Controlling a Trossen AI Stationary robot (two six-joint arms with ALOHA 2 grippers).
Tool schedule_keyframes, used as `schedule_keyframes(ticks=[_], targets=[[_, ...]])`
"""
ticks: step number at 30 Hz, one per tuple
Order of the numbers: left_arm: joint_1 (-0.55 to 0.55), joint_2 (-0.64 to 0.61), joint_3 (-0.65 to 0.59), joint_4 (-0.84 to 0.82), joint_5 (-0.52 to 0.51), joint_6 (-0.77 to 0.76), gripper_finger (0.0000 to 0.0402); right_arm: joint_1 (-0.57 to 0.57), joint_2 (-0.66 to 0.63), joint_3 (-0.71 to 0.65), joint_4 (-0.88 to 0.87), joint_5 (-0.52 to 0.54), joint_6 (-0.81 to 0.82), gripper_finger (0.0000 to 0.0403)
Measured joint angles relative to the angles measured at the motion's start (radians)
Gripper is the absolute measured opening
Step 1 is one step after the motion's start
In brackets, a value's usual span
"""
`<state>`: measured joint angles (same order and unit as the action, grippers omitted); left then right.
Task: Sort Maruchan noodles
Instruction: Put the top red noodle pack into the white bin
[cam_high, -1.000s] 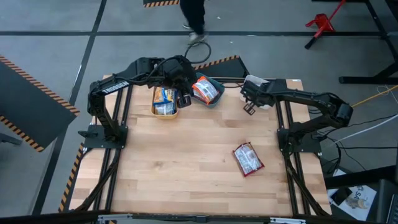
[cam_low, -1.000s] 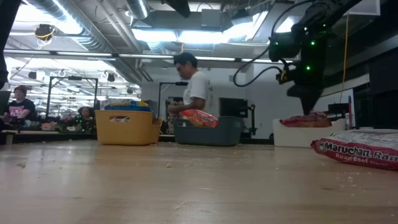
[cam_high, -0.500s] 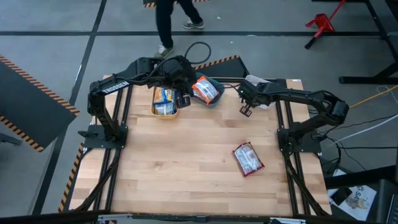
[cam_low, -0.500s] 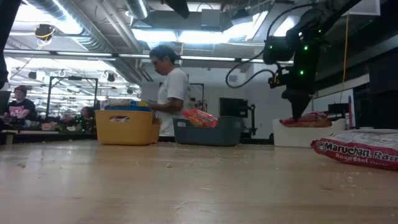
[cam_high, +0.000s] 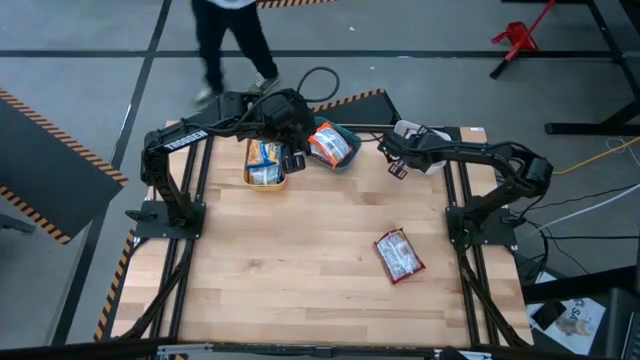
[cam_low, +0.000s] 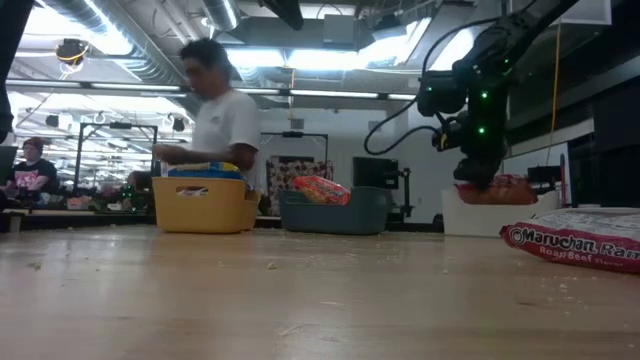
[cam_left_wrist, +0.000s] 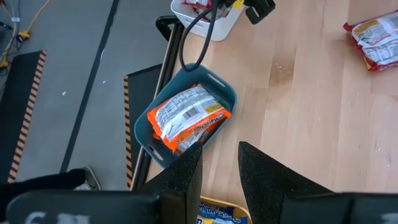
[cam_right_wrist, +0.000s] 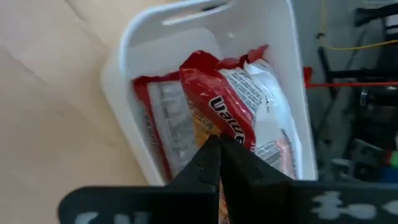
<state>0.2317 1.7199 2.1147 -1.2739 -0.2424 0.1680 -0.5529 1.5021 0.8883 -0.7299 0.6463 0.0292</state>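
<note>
Three bins stand along the table's far edge: a yellow bin (cam_high: 264, 163) with blue-and-yellow packets, a teal bin (cam_left_wrist: 144, 134) holding orange-and-white packets (cam_left_wrist: 186, 117), and a white bin (cam_right_wrist: 143, 37) holding dark red packets (cam_right_wrist: 239, 99). One more dark red packet (cam_high: 399, 256) lies flat on the wood toward the near right. My left gripper (cam_left_wrist: 221, 168) hangs open and empty above the gap between the yellow and teal bins. My right gripper (cam_right_wrist: 216, 142) is shut, its tips low over the white bin's packets (cam_low: 500, 188). My right gripper's shut fingertips (cam_right_wrist: 211, 149) slant down from the table's right side over the top red packet (cam_right_wrist: 230, 109) in the white bin. The fingers hide the spot, so I cannot tell whether they touch it.
A person (cam_low: 220, 120) walks past beyond the table's far edge. A black cable loop (cam_high: 318, 80) sticks out from my left arm behind the bins. Bare wood (cam_high: 290, 260) spreads across the table's middle and near left.
My right gripper has sunk and shifted a little toward the table's left, rolling at the wrist, and now stands low over the white bin's packets, still shut. The person behind the table has walked leftward.
</note>
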Motion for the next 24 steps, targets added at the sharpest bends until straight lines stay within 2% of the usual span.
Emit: schedule_keyframes(ticks=[4, 9, 14, 17, 19, 24], targets=[[0.000, 0.000, 0.000, 0.001, 0.000, 0.001, 0.0096, 0.000, 0.026, 0.000, 0.006, -0.052, 0.016, 0.0000], [0.000, 0.000, 0.000, 0.001, 0.000, 0.003, 0.0096, 0.000, 0.084, 0.000, -0.035, -0.055, 0.018, 0.0000], [0.000, 0.000, 0.000, 0.001, 0.000, 0.027, 0.0096, 0.003, 0.094, 0.000, -0.148, 0.016, 0.103, 0.0000], [0.004, 0.000, 0.000, 0.002, 0.000, 0.034, 0.0096, 0.003, 0.094, 0.000, -0.176, 0.021, 0.120, 0.0000], [0.006, 0.000, 0.000, 0.002, 0.000, 0.045, 0.0096, 0.003, 0.094, 0.000, -0.161, -0.006, 0.119, 0.0000], [0.010, 0.000, 0.000, 0.002, 0.001, 0.052, 0.0096, 0.003, 0.090, 0.002, -0.062, -0.150, 0.093, 0.0000]])
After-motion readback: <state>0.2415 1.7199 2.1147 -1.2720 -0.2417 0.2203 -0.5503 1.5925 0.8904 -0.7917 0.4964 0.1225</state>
